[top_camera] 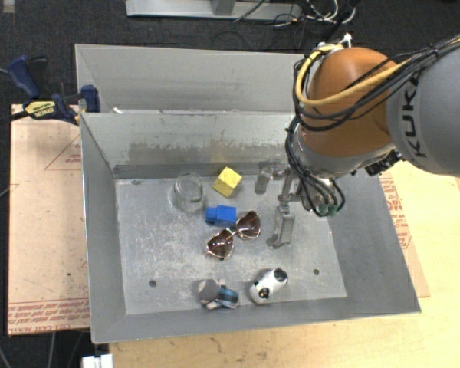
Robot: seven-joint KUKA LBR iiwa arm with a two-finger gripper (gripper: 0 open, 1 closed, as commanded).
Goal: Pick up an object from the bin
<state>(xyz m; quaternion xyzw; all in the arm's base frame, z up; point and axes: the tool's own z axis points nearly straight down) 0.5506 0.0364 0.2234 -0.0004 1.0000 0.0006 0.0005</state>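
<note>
My gripper (273,205) hangs in the right half of the bin, just right of the middle. Its two fingers stand apart, so it is open, and nothing is between them. One fingertip (280,234) ends close to the right lens of a pair of brown sunglasses (234,234), which lies on the floor just left of it. I cannot tell whether they touch. A small blue block (221,215) lies beside the sunglasses on their upper left. Toward the back wall, left of the other finger (262,179), sits a yellow cube (228,181).
A clear plastic cup (188,191) lies left of the yellow cube. Near the front wall are a white and black round toy (267,284) and a small grey and blue thing (216,294). The arm's orange cover and cables overhang the bin's right rear.
</note>
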